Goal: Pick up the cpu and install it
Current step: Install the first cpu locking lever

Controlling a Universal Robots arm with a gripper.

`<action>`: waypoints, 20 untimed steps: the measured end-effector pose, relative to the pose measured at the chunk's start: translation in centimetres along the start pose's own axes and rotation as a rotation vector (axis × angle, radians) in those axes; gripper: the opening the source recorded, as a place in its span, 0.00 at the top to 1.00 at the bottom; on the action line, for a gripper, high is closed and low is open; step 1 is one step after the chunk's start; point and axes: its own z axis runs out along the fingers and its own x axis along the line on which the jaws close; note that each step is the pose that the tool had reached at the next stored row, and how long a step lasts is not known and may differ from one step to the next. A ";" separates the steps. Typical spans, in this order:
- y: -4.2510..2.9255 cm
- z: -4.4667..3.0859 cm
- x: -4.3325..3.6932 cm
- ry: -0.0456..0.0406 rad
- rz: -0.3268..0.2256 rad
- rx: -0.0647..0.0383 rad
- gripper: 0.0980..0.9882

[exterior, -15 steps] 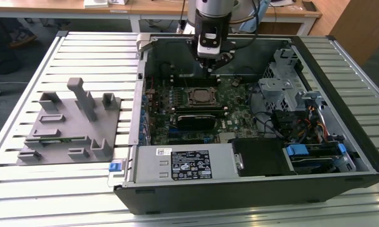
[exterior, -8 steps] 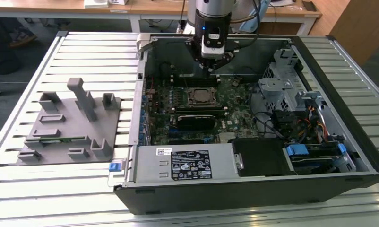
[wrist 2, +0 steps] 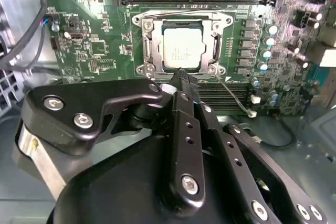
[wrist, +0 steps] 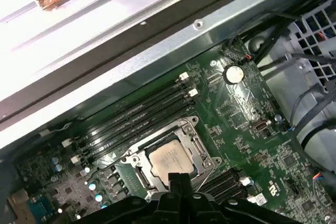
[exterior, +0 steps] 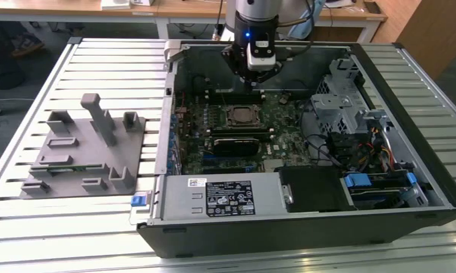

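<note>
Slatted metal table (exterior: 107, 62), with an open case (exterior: 304, 242) lying on it. We note the cpu (wrist 2: 183, 49) lying flat in the socket (wrist 2: 149, 40) on the board. The gripper (wrist 2: 181, 75) hangs above one edge of the socket, jaws pressed together with nothing between them. The cpu is square, so it has no long axis. We judge it lies just beyond and below the fingertips, apart from them.
</note>
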 end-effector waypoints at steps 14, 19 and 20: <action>-0.01 0.04 0.02 0.0041 -0.182 -0.004 0.99; -0.01 0.09 0.02 0.0062 -0.272 -0.006 0.99; -0.01 0.10 0.02 0.0065 -0.290 -0.006 0.99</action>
